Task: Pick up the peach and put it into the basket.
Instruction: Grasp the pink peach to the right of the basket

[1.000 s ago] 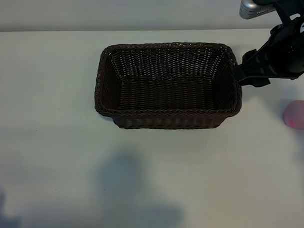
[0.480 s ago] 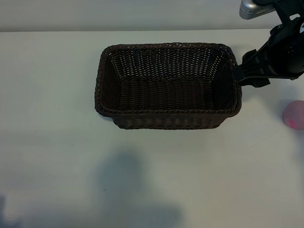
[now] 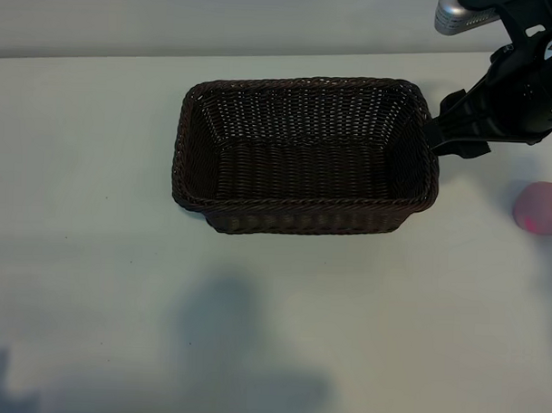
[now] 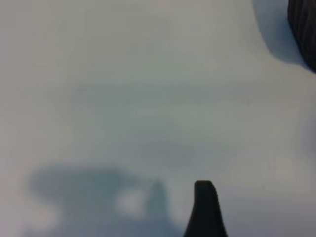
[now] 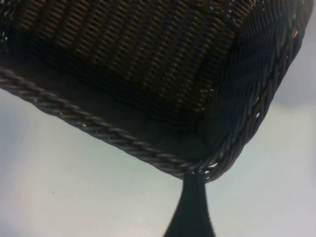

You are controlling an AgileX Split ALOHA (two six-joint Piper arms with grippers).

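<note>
Lying at the table's right edge, the peach (image 3: 541, 208) sits nearer the right gripper (image 3: 453, 131), apparently shut and empty beside the basket (image 3: 303, 207) corner.

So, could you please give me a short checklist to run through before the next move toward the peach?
1. Peach free on the table, right of the basket: ok.
2. Basket empty and upright: ok.
3. Right tool empty: ok.
4. Right tool over the peach: not ok, it is at the basket's right end.
5. Left tool out of the way, over bare table: ok.
6. Peach fully in exterior view: not ok, cut by the edge.
</note>
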